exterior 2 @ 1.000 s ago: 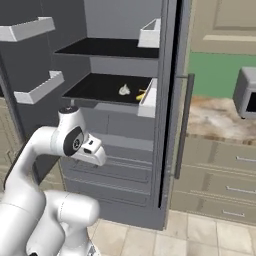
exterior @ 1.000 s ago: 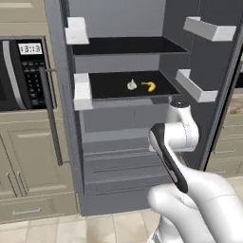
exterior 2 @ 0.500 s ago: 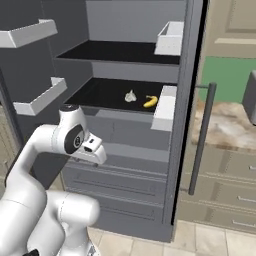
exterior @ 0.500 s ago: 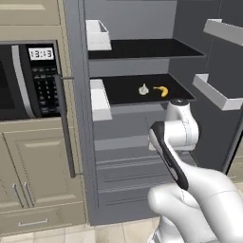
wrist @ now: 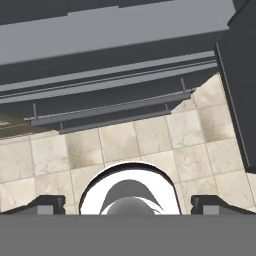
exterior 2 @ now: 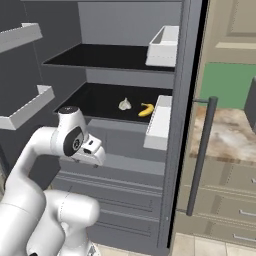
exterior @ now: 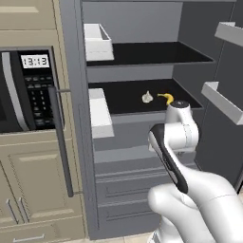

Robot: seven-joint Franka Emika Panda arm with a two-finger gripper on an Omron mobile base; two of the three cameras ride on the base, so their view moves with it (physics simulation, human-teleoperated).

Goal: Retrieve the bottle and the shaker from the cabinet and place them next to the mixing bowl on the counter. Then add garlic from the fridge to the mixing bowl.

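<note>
Garlic (exterior: 147, 97): centre of the left base frame, on the fridge (exterior 2: 130, 20) middle shelf, just beside a banana (exterior: 166, 98).
Handling: probably light, firm, papery skin; roundish, may roll. Pinch across the widest part of the bulb.
Gripper (wrist: 128, 205): wide open, empty, pointing at the floor.

A: Where does the garlic (exterior: 147, 97) lie?
B: On my fridge's (exterior: 142, 61) lower shelf (exterior: 123, 97), just left of the banana (exterior: 165, 98); the microwave (exterior: 23, 90) stands left of the fridge.
</note>
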